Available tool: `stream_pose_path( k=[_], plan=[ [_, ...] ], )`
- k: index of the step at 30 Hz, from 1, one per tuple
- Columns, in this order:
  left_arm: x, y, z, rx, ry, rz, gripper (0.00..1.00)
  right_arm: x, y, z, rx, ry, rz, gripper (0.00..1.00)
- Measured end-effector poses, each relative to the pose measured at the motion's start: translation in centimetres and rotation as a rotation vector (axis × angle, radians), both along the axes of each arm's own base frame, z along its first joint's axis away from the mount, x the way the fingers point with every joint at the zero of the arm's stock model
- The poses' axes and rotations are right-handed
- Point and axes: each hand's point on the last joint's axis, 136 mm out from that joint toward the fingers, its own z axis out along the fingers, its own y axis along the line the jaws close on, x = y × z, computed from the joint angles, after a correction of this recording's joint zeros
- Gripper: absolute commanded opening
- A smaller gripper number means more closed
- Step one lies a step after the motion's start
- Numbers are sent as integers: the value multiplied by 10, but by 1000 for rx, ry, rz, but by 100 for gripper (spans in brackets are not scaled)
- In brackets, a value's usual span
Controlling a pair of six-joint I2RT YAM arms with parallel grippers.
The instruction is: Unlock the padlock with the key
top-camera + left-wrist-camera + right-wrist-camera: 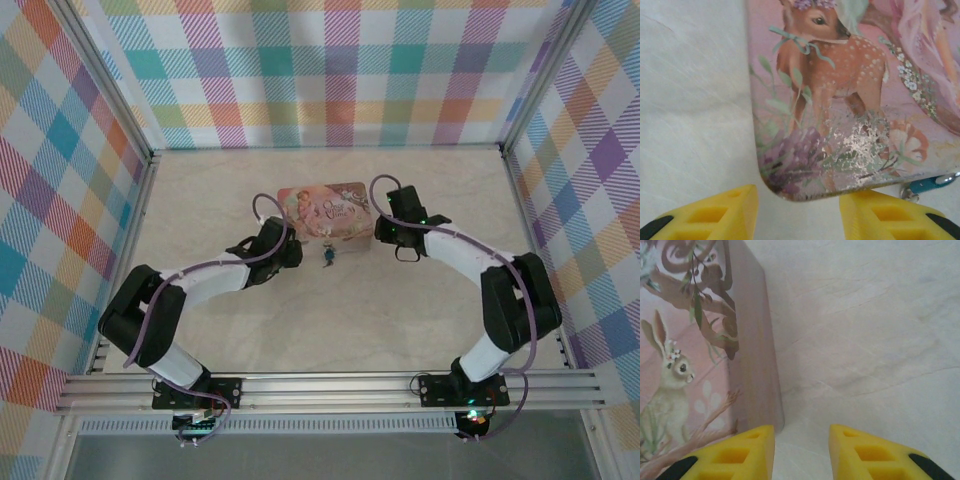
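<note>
The tiny blue padlock (326, 256) lies on the table just in front of the pink illustrated tin (325, 212). In the left wrist view the padlock (929, 184) shows at the lower right, below the tin's (850, 100) front edge. It has silvery metal at both ends, and I cannot tell the key apart from it. My left gripper (291, 251) sits left of the padlock. It is open (797, 215), with the tin's rounded corner beyond its yellow fingers. My right gripper (386, 228) is at the tin's right end, open (801, 450) over bare table beside the tin wall (752, 355).
The marble-look table (330, 320) is ringed by checked walls and metal frame posts (150, 160). Open surface lies in front of the padlock and to both sides of the tin.
</note>
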Motion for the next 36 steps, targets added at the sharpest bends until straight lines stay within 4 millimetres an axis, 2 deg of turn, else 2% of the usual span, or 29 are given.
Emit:
stream_pose_path(
  k=[4,8,11,14,19,22,28,31,36],
  plan=[
    [-1,6,5,2,-8,7,49,-2,8,-11,27,35,30,34],
    [-24,7,11,-66,-26,-24,53,-2,16,-10,58,36,57,33],
    [-42,0,10,-128,-33,-59,57,-3,19,-9,72,37,69,33],
    [-50,-15,0,-185,-17,-103,58,-3,24,-10,89,39,87,32],
    [-44,-44,-21,-235,2,-154,58,-3,33,-10,106,31,111,32],
    [-36,-54,-34,-237,25,-159,57,-5,34,-14,109,29,115,33],
    [-15,-72,-31,-249,-2,-163,55,-24,27,-30,98,70,112,33],
    [-7,-79,-33,-236,-15,-157,54,-26,26,-29,105,69,107,33],
    [-5,-84,-45,-165,-33,-131,54,-23,28,-23,124,45,99,33]
  ],
)
